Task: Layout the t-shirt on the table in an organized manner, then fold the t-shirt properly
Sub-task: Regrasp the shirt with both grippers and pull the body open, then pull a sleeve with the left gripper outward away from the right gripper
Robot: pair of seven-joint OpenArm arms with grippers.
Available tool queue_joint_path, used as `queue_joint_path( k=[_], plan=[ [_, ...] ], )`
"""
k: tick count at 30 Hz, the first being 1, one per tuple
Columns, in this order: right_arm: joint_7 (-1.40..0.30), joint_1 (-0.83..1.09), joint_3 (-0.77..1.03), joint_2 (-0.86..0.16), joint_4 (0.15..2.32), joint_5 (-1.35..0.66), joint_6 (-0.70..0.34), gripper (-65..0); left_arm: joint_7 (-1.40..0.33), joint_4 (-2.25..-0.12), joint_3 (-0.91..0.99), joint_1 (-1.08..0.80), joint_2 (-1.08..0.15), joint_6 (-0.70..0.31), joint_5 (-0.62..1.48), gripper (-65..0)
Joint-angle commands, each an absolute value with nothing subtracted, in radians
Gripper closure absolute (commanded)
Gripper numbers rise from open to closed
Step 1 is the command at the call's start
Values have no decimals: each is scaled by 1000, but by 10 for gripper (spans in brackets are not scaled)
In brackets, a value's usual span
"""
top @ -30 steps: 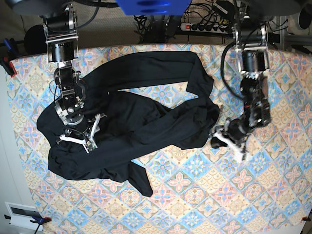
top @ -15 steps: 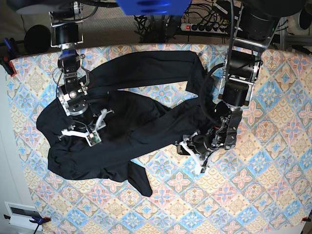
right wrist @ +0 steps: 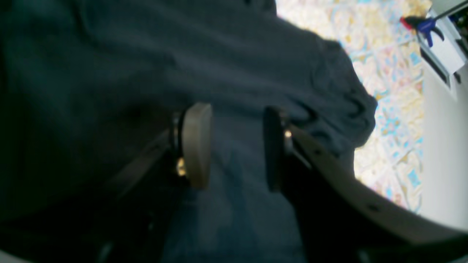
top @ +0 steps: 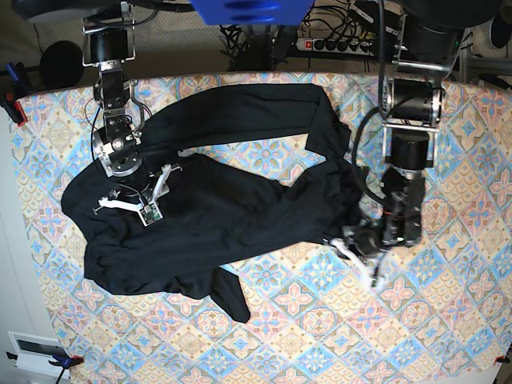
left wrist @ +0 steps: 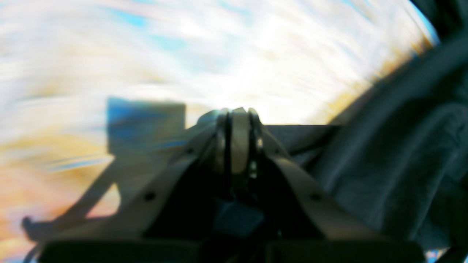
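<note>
T-shirt point(top: 232, 200) lies crumpled across table point(top: 448, 320), uncontained.

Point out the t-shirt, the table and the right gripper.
t-shirt point(top: 232, 212): base view, middle of the black fabric.
table point(top: 448, 312): base view, bare patterned cloth.
right gripper point(right wrist: 236, 146): right wrist view, midway between open fingertips.

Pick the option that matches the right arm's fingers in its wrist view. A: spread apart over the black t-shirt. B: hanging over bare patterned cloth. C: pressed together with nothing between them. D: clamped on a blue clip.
A: in the right wrist view the right gripper has a clear gap between its fingers, and the dark t-shirt fills the space under and around them.
</note>
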State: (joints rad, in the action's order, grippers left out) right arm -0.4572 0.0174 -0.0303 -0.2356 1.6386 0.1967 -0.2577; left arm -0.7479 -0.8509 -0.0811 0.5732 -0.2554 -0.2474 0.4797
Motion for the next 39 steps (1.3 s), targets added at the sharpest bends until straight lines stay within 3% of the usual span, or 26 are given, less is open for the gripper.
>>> queue_joint_path(
  k=[1, 6, 12, 17, 23, 28, 32, 39],
  plan=[
    [-429, -7, -28, -243, 1658, 193, -248, -218, -733, -897, -51, 616, -271, -249, 490, 0],
    [-429, -7, -30, -219, 1656, 193, -262, -217, -739, -944, 41, 625, -344, -249, 490, 0],
    [-429, 22, -58, -216, 1647, 193, -490, -216, -679, -941, 113, 659, -398, -245, 479, 0],
    [-475, 21, -99, -216, 1613, 193, -506, -217, -599, -940, 110, 665, -418, -199, 450, -10],
    [-509, 44, -102, -216, 1624, 193, -506, -218, -549, -940, 110, 665, -414, -28, 340, -174],
    [-512, 79, -102, -216, 1626, 194, -507, -218, -704, -944, 111, 645, -418, -122, 384, -278],
    [-512, 91, -108, -216, 1626, 194, -507, -218, -832, -1075, 114, 506, -475, -176, 565, -316],
    [-509, 101, -117, -217, 1626, 194, -507, -217, -906, -1461, 114, 151, -504, -174, 739, -314]
  ],
)
